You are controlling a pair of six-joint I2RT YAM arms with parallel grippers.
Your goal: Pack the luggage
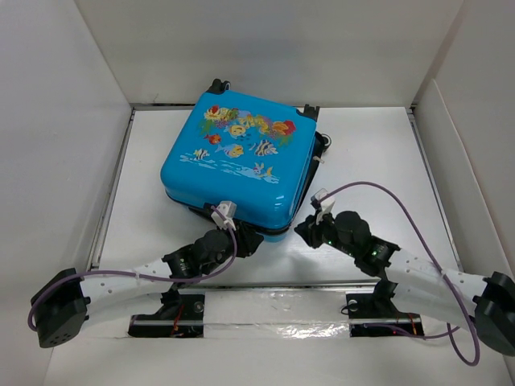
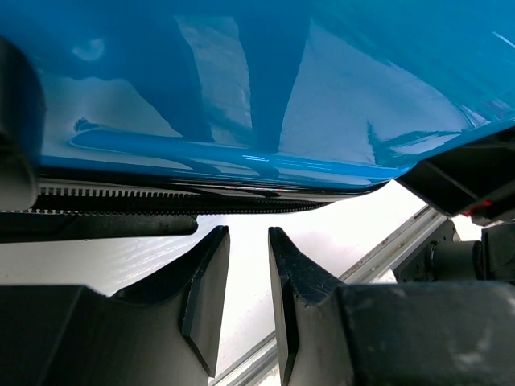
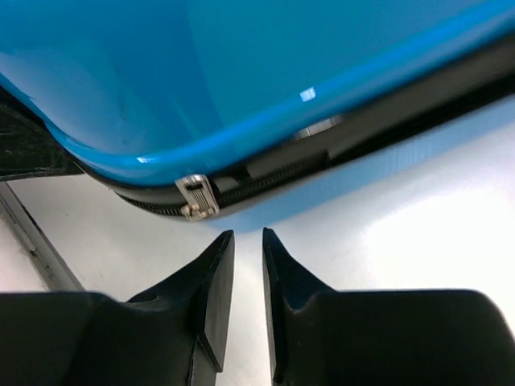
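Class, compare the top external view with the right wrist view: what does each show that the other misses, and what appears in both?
Top only: the colourful fish and coral print, a black wheel at the far edge, the white left arm. Right wrist only: a small silver zipper pull on the black zipper, just beyond the empty, slightly parted right claw. Both: the bright-blue hard-shell suitcase, lid down.

Robot lab cell: white table (image 1: 362, 153) walled by plain white panels (image 1: 56, 121).
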